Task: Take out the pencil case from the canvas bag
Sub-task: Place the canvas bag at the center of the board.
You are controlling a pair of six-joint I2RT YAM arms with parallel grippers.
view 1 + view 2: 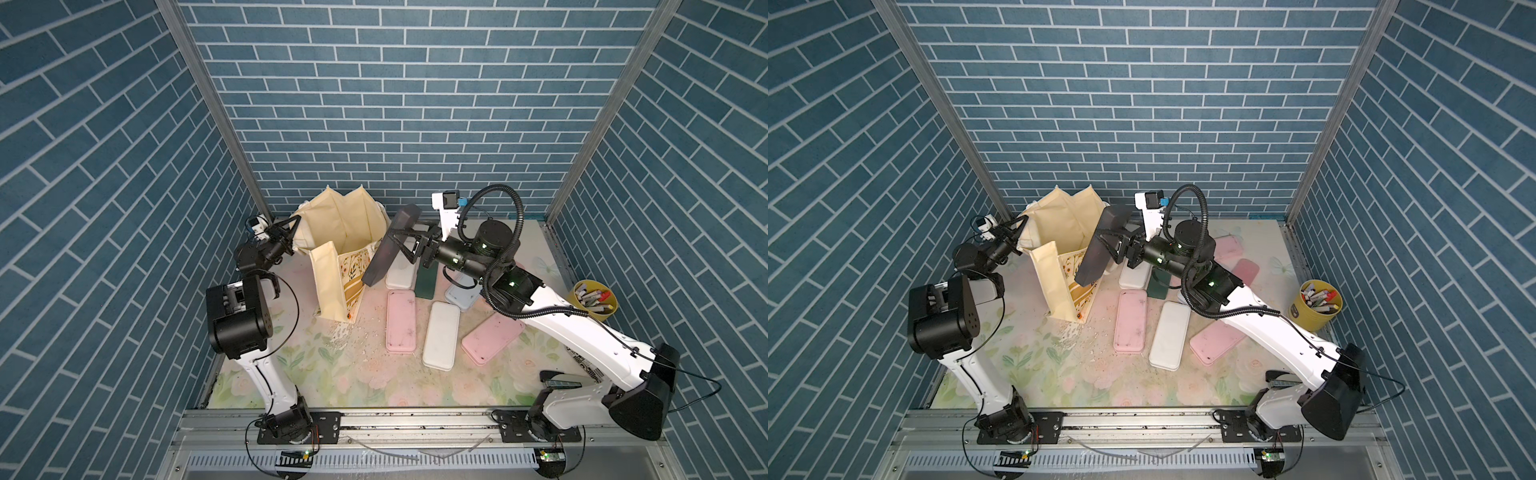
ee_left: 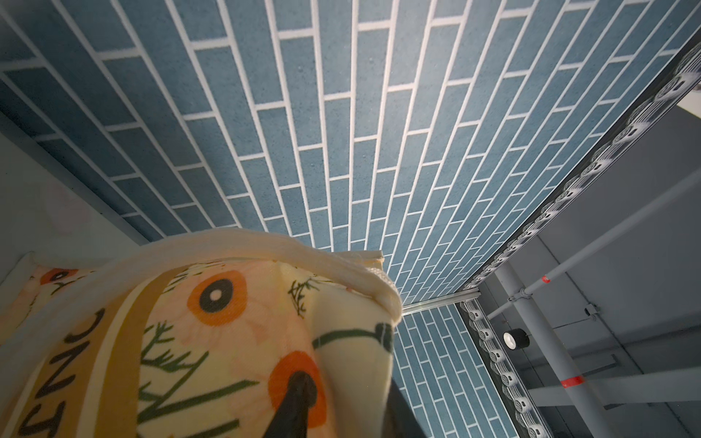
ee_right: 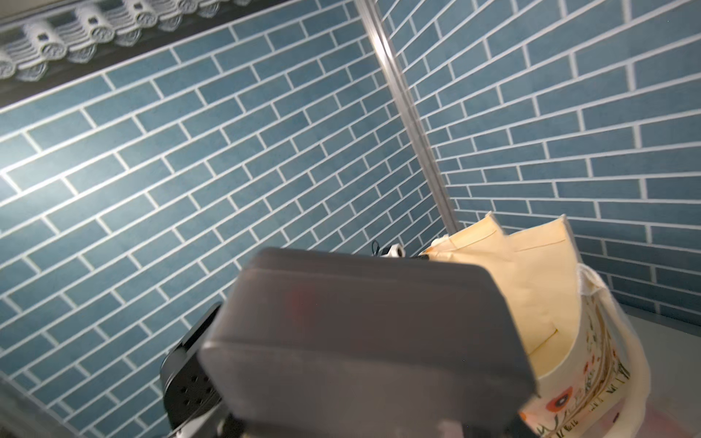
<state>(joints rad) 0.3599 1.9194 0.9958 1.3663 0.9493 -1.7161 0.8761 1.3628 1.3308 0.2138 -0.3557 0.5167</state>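
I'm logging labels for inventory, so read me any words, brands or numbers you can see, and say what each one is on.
Bag: dark lettering, cut off and tilted; no whole word can be read.
Cup: small dark label, too small to read.
No other text shows.

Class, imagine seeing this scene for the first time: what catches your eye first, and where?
The dark grey pencil case stands out, held aloft by the right gripper beside the open canvas bag at the back. Then a pink case and a white case lying flat on the floral table, nearer the front.
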